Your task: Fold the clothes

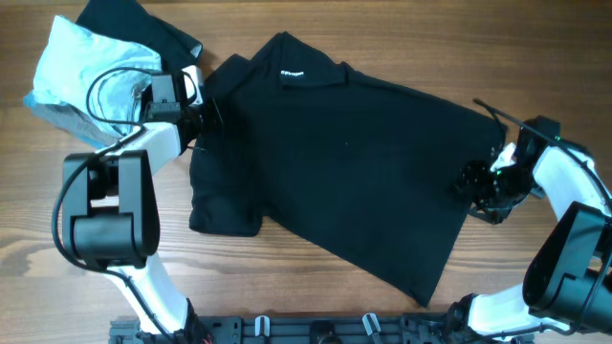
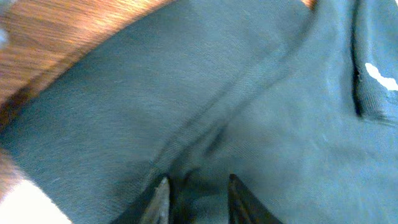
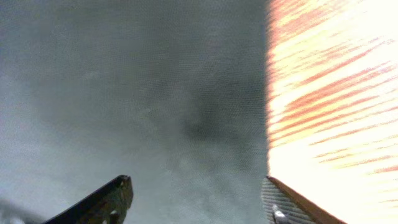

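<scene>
The black T-shirt [image 1: 354, 162] lies spread across the wooden table, collar at the far side with its small white label [image 1: 292, 74]. My left gripper [image 1: 208, 115] is at the shirt's left shoulder by the sleeve. In the left wrist view its fingers [image 2: 198, 190] are close together with a raised fold of the black cloth [image 2: 205, 93] loose between them, and the label [image 2: 380, 78] shows at the right. My right gripper [image 1: 473, 182] is at the shirt's right edge. In the right wrist view its fingers [image 3: 198, 186] are wide apart over the cloth [image 3: 137, 93], straddling the hem.
A light blue folded shirt [image 1: 86, 62] lies at the far left with a grey garment [image 1: 59, 113] under it and another dark garment [image 1: 134, 24] behind it. Bare wood [image 3: 329, 93] lies right of the shirt's edge. The arm bases stand along the near edge [image 1: 316, 330].
</scene>
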You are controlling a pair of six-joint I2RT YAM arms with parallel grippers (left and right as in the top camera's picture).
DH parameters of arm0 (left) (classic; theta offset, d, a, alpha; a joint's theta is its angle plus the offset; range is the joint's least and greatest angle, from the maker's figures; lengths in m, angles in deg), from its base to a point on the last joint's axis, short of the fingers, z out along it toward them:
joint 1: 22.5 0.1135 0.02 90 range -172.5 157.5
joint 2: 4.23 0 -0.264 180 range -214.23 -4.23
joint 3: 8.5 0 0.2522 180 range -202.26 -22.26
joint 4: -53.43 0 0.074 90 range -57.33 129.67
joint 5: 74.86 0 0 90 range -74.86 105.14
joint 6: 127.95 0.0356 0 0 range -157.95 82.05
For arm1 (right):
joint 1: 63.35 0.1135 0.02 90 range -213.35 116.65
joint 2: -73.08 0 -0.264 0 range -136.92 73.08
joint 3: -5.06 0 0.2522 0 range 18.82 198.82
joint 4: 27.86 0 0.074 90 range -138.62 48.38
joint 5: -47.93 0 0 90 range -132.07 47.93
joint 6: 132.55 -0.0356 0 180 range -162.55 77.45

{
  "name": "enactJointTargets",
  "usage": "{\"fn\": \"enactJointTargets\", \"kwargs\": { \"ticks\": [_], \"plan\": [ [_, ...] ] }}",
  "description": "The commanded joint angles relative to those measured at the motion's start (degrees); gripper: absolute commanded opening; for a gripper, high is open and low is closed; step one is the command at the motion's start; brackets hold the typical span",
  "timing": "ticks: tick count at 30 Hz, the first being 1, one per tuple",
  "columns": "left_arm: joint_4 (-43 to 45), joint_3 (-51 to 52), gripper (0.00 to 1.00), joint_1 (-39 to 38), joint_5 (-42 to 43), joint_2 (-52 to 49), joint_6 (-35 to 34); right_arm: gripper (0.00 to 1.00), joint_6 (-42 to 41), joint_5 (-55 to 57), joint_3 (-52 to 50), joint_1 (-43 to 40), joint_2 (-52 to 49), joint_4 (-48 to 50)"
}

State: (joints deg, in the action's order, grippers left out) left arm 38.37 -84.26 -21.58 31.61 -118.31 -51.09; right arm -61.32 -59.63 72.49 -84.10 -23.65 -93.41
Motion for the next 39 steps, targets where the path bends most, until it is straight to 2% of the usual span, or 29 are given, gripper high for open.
{"fn": "enactJointTargets", "kwargs": {
  "ticks": [1, 3, 4, 7, 9, 12, 13, 15, 16, 22, 26, 29, 33, 36, 39],
  "plan": [
    [-2.6, 1.86, 0.42, -1.49, 1.53, 3.17, 0.96, 0.63, -7.04, 5.66, -5.46, 0.33, 0.92, 5.4],
    [-3.06, 1.88, 0.51, -1.77, 1.53, 6.23, 0.94, 0.48, -9.01, 5.81, -8.7, 0.33, 0.68, 9.66],
    [-3.39, 1.88, 0.59, -1.79, 1.53, 7.89, 0.92, 0.36, -10.43, 6.29, -10.01, 0.28, 0.5, 11.19],
    [-5.46, 1.88, 0.82, -1.79, 1.53, 13.11, 0.92, 0.12, -15.19, 15.5, -11.37, -0.68, 0.35, 12.09],
    [-7.61, 1.88, 0.9, -1.79, 1.51, 16.72, 0.94, 0.05, -15.89, 23.3, -10.75, -2.8, 0.37, 12.11],
    [-11.17, 1.88, 0.93, -1.79, 1.51, 20.13, 0.94, 0.04, -15.61, 24.04, -8.74, -6.19, 0.37, 12.22],
    [-12.57, 1.88, 0.94, -1.79, 1.53, 21.05, 0.94, 0.08, -13.99, 21.86, -8.02, -6.97, 0.37, 12.81],
    [-15.76, 1.88, 0.96, -1.79, 1.46, 22.21, 0.96, 0.57, -8.33, 16.31, -6.71, -7.54, 0.37, 13.57],
    [-17.35, 1.88, 0.96, -1.79, 1.11, 22.36, 0.96, 0.62, -8.28, 16.06, -5.92, -7.56, 0.37, 13.14],
    [-32.3, 1.88, 0.96, -1.77, -3.06, 22.36, 1.11, 0.72, -7.04, 11.76, 3.13, -7.63, 1.97, 4.92],
    [-40.98, 1.88, 0.91, -1.77, -3.76, 22.36, 1.14, 0.72, -3.91, 4.61, 6.4, -7.63, 4.61, 0.52],
    [-47.58, 2.36, 0.8, -1.77, -8.79, 22.34, 0.37, 0.72, -0.66, -3.1, 6.56, -7.61, 7.93, -1.92],
    [-48.92, 5.95, 0.66, -1.4, -9.49, 22.34, 0.26, 0.72, 2.47, -5.4, 6.47, -7.61, 11.19, -6.4],
    [-48.22, 9.73, 0.47, -1.31, -8.72, 22.34, 0.28, 0.72, 4.31, -5.33, 5.84, -7.61, 11.98, -9.68],
    [-47.04, 12.9, 0.45, -1.31, -5.44, 22.34, 0.31, 0.72, 5.29, -5.11, 4.28, -7.61, 11.98, -10.62]
  ]
}}
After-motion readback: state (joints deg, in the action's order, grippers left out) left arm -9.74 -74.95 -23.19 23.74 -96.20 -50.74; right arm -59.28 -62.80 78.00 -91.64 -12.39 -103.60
